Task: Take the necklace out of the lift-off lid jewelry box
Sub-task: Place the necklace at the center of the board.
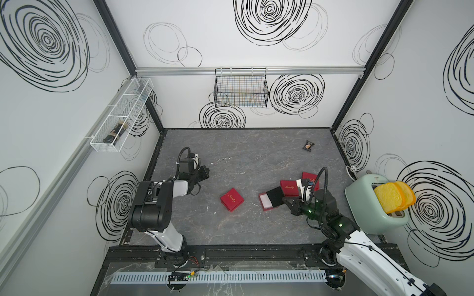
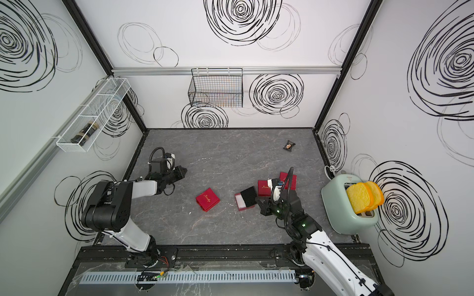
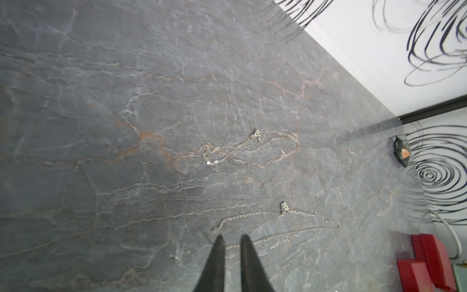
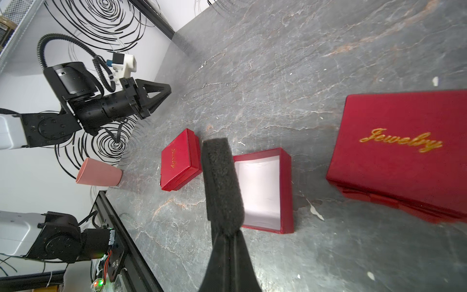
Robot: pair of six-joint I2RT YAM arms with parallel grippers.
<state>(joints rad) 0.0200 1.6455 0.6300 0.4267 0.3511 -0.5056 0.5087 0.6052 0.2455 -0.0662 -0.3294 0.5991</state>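
Two silver necklaces lie flat on the grey table: one (image 3: 275, 222) just past my left gripper's tips, the other (image 3: 250, 148) farther off. My left gripper (image 3: 232, 237) is open by a narrow gap, and the near chain's end runs across that gap on the table. It also shows in both top views (image 1: 205, 173) (image 2: 183, 171). The red jewelry box base (image 4: 260, 189) (image 1: 266, 203) stands open with a bare white inside. My right gripper (image 4: 228, 235) (image 1: 283, 198) is shut on the black foam insert (image 4: 222, 187), held over the base's edge.
Other red boxes lie around: one mid-table (image 1: 232, 200), two behind the right arm (image 1: 289, 187) (image 1: 310, 178). A green toaster (image 1: 374, 205) with bread stands at the right, a pink cup (image 4: 98, 174) at the near left edge, a snack packet (image 1: 308, 146) far right.
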